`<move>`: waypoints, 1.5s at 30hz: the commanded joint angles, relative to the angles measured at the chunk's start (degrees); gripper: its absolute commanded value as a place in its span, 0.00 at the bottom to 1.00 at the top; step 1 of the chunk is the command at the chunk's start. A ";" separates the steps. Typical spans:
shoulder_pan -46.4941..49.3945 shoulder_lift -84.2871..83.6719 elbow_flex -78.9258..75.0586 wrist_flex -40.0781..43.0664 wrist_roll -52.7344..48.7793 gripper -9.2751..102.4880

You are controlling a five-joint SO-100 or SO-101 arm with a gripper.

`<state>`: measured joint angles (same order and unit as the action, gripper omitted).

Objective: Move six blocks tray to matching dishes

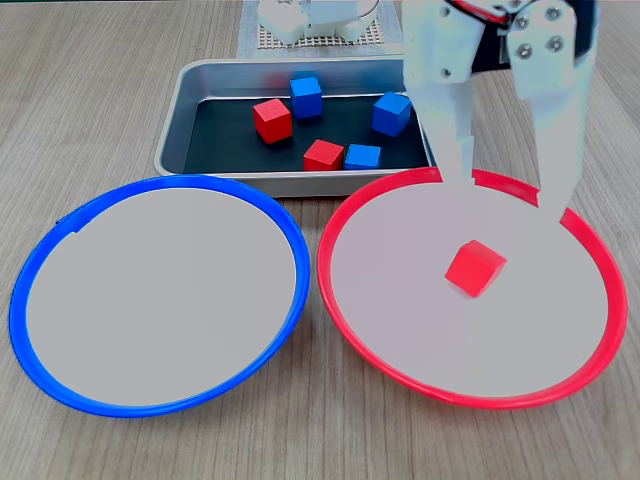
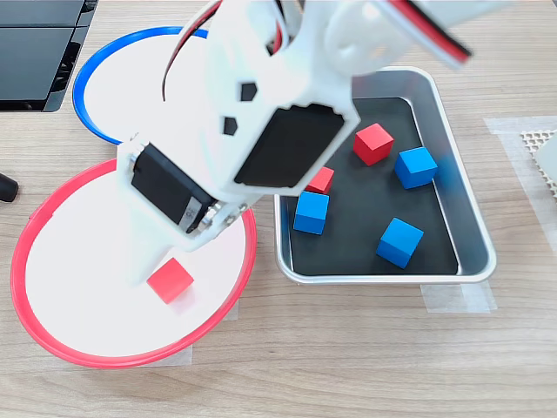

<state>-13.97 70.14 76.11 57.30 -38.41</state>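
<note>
One red block (image 1: 474,267) sits loose in red-rimmed dish (image 1: 600,255), gripper (image 1: 508,175) partly open and empty above it; blue-rimmed dish (image 1: 40,260) beside bare; five blocks left in tray (image 1: 190,85).

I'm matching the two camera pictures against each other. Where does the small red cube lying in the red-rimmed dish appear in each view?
A fixed view: small red cube right of centre, inside the red-rimmed round dish.
Another fixed view: cube lower left, in that dish.
Shared landmark: the silver metal tray beside the dish.
</note>
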 commanded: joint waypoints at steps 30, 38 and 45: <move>1.05 37.79 49.83 12.57 -11.60 0.27; 1.58 37.79 55.55 8.44 -15.56 0.08; 7.47 38.85 37.79 22.06 -17.75 0.08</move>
<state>-8.70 107.40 120.15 75.50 -55.63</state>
